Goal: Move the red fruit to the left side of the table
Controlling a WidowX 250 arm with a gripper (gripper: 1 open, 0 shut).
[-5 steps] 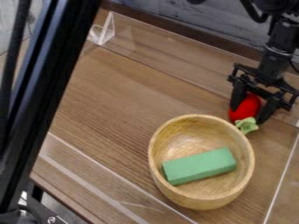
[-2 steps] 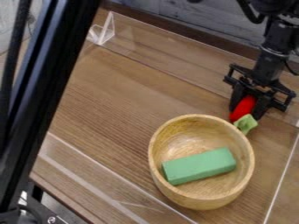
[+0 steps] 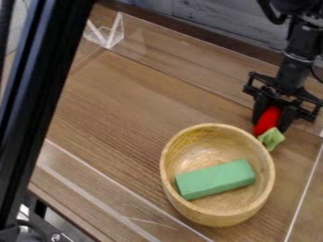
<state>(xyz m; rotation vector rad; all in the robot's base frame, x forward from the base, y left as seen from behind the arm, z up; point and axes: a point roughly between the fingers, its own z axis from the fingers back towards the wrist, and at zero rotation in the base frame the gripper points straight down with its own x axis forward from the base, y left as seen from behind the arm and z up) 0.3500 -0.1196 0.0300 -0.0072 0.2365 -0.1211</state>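
Red fruit (image 3: pixel 266 123) sits at the far right of the table (image 3: pixel 127 113), just beyond the rim of the wooden bowl (image 3: pixel 217 174), and you can see it caught between the black fingers of the gripper (image 3: pixel 277 117). Its light green cap (image 3: pixel 273 139) pokes out below the fingers, right next to the bowl's upper right edge. Your gripper points almost straight down, and its jaws look clamped on the red fruit, one finger on each side. Whether the fruit touches the tabletop or hangs just off it, you can't tell from this angle. Inside the bowl a green rectangular block (image 3: pixel 214 179) lies flat, tilted a little, well apart from the fruit. Clear acrylic walls (image 3: pixel 113 33) border the brown wood-grain top. A dark out-of-focus bar (image 3: pixel 38 104) crosses the left of the view, close to the camera and blocking part of the table's left side.
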